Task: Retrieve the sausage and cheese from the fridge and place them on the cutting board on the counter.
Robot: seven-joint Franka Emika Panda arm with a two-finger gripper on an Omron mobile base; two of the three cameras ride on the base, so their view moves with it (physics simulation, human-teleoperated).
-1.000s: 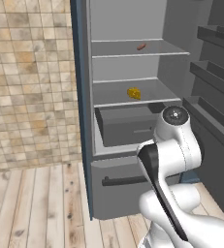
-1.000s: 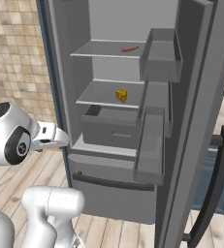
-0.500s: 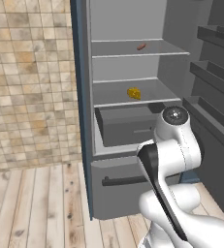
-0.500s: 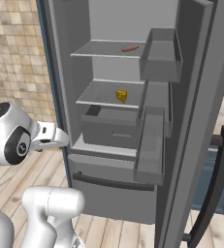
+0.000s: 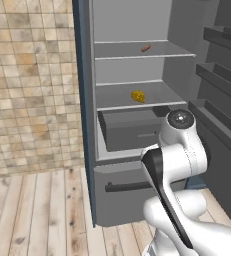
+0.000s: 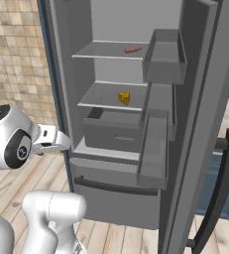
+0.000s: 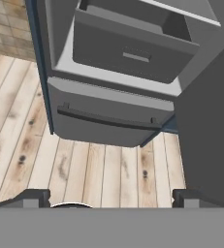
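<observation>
On the top shelf of the open fridge [image 5: 137, 75]: sausage [image 5: 146, 48], small and faint. Shelf below: cheese [image 5: 138, 96], upright wedge. Drawer [image 7: 133, 48] beneath, pulled partly out. Gripper [image 7: 111, 197] spread wide, holding nothing (tips barely show at the hand view's bottom edge), aimed at the lower door over plank floor.

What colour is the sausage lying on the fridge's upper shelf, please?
The sausage is reddish-brown; it shows best in the right base view.
</observation>
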